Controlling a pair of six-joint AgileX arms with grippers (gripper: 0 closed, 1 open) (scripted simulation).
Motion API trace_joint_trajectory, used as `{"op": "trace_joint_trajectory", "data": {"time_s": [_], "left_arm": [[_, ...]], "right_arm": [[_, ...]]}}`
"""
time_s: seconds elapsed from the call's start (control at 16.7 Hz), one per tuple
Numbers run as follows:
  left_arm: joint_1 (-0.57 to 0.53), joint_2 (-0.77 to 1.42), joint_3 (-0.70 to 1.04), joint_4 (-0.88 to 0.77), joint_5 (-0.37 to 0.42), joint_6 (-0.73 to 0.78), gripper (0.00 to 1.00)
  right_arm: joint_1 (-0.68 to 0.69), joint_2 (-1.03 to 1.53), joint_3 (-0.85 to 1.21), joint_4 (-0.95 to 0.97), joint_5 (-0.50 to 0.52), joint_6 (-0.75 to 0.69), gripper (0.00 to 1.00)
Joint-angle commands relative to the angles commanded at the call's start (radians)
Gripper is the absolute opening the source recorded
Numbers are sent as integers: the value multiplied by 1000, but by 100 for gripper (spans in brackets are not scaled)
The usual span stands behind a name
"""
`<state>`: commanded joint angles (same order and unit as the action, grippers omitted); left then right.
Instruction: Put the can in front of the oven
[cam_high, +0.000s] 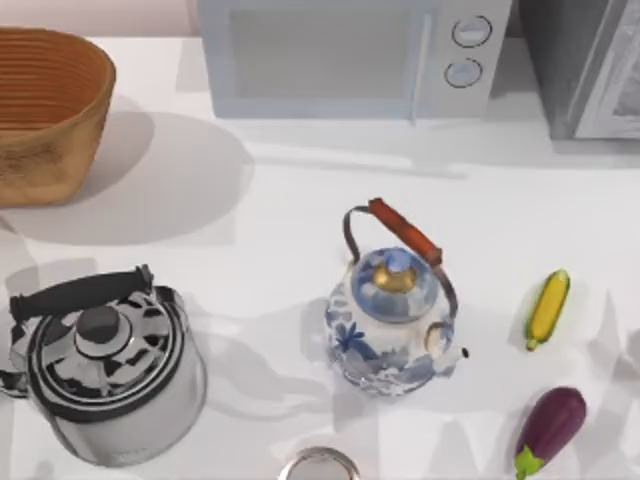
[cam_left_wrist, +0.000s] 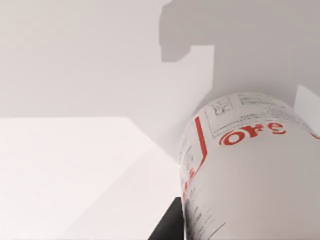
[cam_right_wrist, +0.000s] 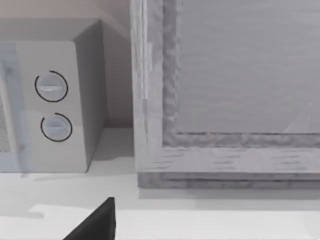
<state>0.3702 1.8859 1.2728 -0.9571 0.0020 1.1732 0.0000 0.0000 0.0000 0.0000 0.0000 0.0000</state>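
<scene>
The left fingers show as one dark tip. I cannot tell if they are squeezed or let go. Right next to that tip is the can, very close, with red letters and small print on its white label. Past the can there is bare white surface with grey shadows on it. I cannot tell how far the can is from the oven.

The right fingers also show as one dark tip, and I cannot tell how they stand. Past this tip there is white surface, then the oven with its two round knobs. Next to it stands a darker grey appliance.

From above, a silver-rimmed round thing sits at the near edge. Farther in are a shiny steel kettle on the left and a blue-and-white kettle in the middle. On the right lie an eggplant and a corn cob. At the back stand a wicker basket, the oven and the darker appliance.
</scene>
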Motion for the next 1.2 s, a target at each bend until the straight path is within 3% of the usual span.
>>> {"op": "trace_joint_trajectory", "data": {"time_s": [0.42,1.2], "left_arm": [[8,-112,71,-44,14,9,0],[-29,-51,134,-172,12,-32,0]], "right_arm": [[0,0,0,0,0,0,100],[0,0,0,0,0,0,100]]}}
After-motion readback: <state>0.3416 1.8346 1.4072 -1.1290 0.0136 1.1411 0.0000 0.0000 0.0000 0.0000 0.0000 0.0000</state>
